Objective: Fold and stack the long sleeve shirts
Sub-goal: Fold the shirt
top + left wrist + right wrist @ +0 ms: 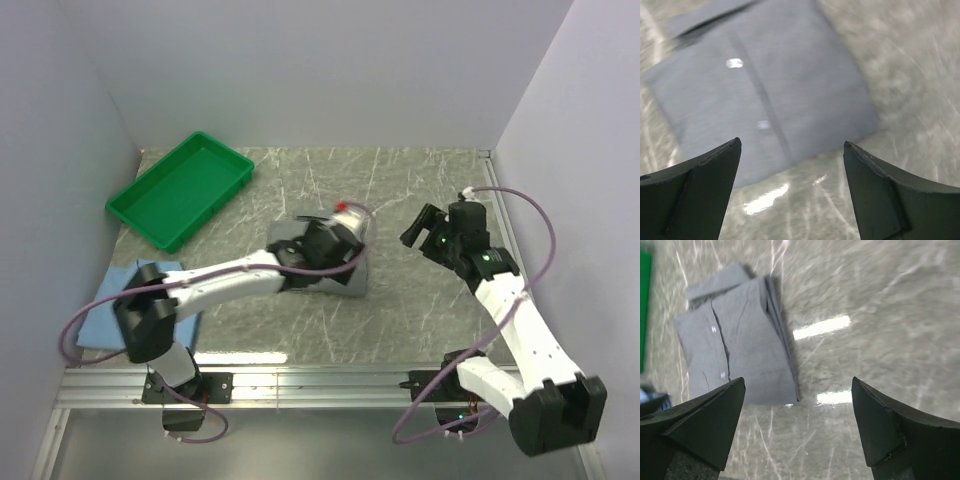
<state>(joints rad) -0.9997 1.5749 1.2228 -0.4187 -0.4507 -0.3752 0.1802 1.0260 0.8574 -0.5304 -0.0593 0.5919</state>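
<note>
The grey long sleeve shirt [357,283] lies folded into a rectangle at the middle of the table, placket and white buttons facing up. My left gripper [332,244] hovers over it, covering most of it from above. In the left wrist view the grey shirt [765,85] sits just beyond the left gripper [791,145], which is open and holds nothing. My right gripper [418,226] hangs open and empty to the right of the shirt. Its wrist view has the grey shirt [740,350] up and left of the right gripper [797,382]. The light blue shirt [100,315] lies at the near left edge.
A green plastic tray [180,190] stands at the back left, and a strip of it shows in the right wrist view [643,305]. Bare marbled tabletop [420,180] lies behind and right of the grey shirt. White walls close in three sides.
</note>
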